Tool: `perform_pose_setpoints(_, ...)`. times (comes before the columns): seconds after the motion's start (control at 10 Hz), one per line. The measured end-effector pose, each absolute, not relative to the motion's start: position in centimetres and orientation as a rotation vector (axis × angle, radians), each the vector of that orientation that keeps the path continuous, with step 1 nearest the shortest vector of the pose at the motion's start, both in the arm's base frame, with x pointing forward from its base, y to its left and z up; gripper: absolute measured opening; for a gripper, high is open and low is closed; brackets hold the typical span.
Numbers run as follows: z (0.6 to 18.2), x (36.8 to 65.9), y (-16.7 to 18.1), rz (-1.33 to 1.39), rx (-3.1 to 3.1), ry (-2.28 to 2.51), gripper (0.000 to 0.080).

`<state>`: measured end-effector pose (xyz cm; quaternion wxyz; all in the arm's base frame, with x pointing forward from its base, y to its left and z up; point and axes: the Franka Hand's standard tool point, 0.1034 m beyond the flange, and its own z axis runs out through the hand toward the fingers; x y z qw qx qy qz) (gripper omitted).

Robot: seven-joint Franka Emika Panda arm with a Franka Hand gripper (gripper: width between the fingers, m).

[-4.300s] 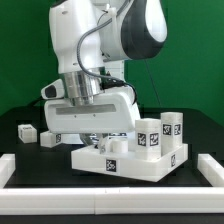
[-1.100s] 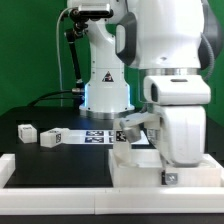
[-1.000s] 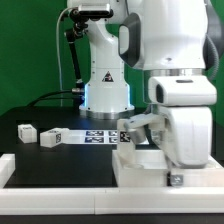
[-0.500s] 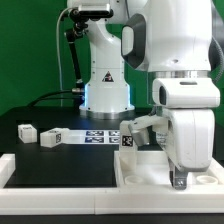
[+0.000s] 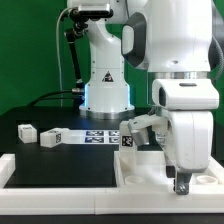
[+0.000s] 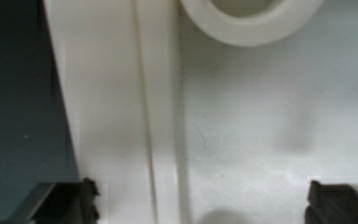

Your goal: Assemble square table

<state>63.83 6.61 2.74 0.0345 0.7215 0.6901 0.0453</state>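
A green backdrop [image 5: 30, 60] is filling the room behind the rig, and a black worktop [image 5: 60, 152] is stretching across the lower half of the exterior view. The white arm [image 5: 185, 60] is taking up most of the frame from twelve to four o'clock, with its wrist bending down toward the near edge. A white border rail [image 5: 60, 198] is running along the worktop's six o'clock side.

The tabletop [image 5: 140, 168] is lying flat on the worktop at about five o'clock of the exterior view, directly under the wrist. The marker board [image 5: 88, 137] is lying at the frame's centre, well apart from the gripper. A leg [image 5: 25, 131] and a second leg [image 5: 47, 139] are sitting near nine o'clock, just beside each other. Another tagged block [image 5: 128, 140] is showing at the tabletop's far corner; whether it is standing in the tray cannot be told.

The gripper [image 5: 180, 184] is hanging at the middle of the tabletop's near edge. In the wrist view the gripper [image 6: 202, 200] is spreading its fingers [image 6: 64, 200] wide, gripping nothing, and they are straddling the raised rim of the tabletop [image 6: 247, 120].
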Motion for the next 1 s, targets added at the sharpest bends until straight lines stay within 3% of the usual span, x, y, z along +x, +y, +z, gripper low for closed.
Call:
perform_pose_setpoints(0.1,2.7,63.8,6.6,0.139,2.219,2.121,0.0638)
perform_pose_setpoints(0.7,3.1,64.0,6.2,0.140,2.222,2.113,0.0649)
perform_pose_setpoints(0.9,7.8,62.4,3.3,0.107,2.262,2.038,0.0649)
perform_pose_setpoints(1.0,9.2,61.9,2.3,0.085,2.294,1.999,0.0649)
